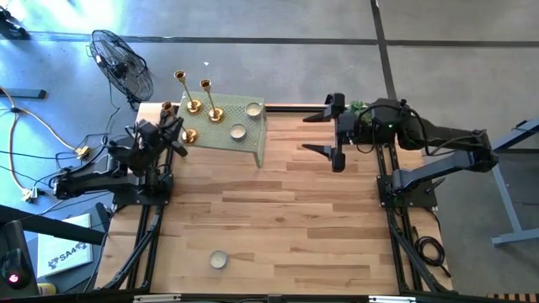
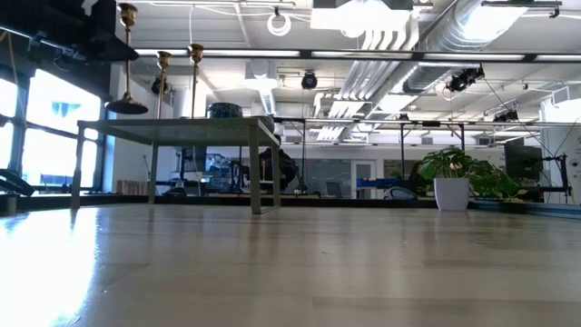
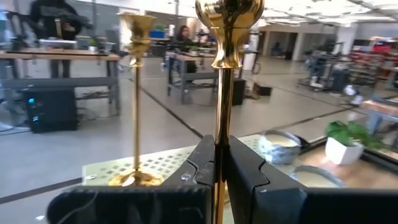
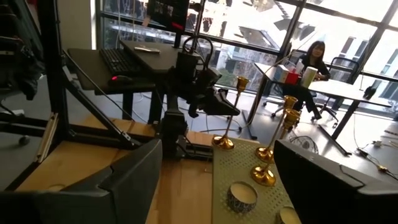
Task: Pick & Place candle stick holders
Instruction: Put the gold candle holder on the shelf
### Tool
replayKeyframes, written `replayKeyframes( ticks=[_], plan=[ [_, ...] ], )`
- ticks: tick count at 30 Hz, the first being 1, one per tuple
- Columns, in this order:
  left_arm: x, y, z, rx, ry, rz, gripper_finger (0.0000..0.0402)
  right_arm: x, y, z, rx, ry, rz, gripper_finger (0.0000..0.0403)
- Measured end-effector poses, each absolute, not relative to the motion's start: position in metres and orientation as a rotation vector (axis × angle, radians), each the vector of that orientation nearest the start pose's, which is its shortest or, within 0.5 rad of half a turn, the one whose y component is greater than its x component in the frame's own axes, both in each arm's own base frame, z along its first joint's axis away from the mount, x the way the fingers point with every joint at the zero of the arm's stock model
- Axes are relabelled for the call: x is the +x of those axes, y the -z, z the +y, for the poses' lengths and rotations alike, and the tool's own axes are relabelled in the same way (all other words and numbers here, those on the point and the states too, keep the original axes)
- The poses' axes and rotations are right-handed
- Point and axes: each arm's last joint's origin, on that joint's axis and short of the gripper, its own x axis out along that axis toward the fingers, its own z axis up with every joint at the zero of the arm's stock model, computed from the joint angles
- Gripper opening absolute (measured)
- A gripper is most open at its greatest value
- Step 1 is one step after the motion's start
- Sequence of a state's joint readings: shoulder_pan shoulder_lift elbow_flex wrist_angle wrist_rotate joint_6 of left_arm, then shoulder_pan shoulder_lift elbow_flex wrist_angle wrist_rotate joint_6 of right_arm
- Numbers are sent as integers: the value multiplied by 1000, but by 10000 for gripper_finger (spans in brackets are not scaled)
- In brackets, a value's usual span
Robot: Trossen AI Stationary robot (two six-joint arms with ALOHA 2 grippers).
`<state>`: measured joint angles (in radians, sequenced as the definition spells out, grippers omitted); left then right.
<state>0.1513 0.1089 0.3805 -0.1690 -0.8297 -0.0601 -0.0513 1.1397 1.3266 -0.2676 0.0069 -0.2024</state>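
Candlestick (image 3: 219,124) in left pincer (image 3: 219,180)

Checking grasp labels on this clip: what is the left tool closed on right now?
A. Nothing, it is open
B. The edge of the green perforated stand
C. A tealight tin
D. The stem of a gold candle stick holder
D: in the left wrist view the left tool is pinched shut on the thin stem of a gold candle stick holder, beside the green stand.
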Motion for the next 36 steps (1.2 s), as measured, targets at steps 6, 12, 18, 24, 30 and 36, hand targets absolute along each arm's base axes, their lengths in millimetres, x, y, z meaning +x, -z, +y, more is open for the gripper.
replayKeyframes(
  ticks=[6, 12, 18, 24, 30, 36],
  plan=[
    [59, -264, 31, -94, -1017, -125, 9, 235, -440, -12, -200, 42, 85, 303],
    [59, -263, 32, -110, -1044, -131, 9, 235, -440, -12, -200, 43, 85, 303],
    [57, -263, 33, -84, -1116, -115, 9, 235, -440, -12, -204, 38, 84, 303],
    [59, -262, 34, -57, -1146, -85, 21, 235, -439, -12, -198, 34, 91, 303],
    [74, -249, 36, -32, -1152, -30, 33, 235, -439, -12, -199, 34, 90, 303],
    [77, -249, 41, -26, -1221, -66, 24, 235, -439, -12, -198, 34, 92, 303]
  ],
)
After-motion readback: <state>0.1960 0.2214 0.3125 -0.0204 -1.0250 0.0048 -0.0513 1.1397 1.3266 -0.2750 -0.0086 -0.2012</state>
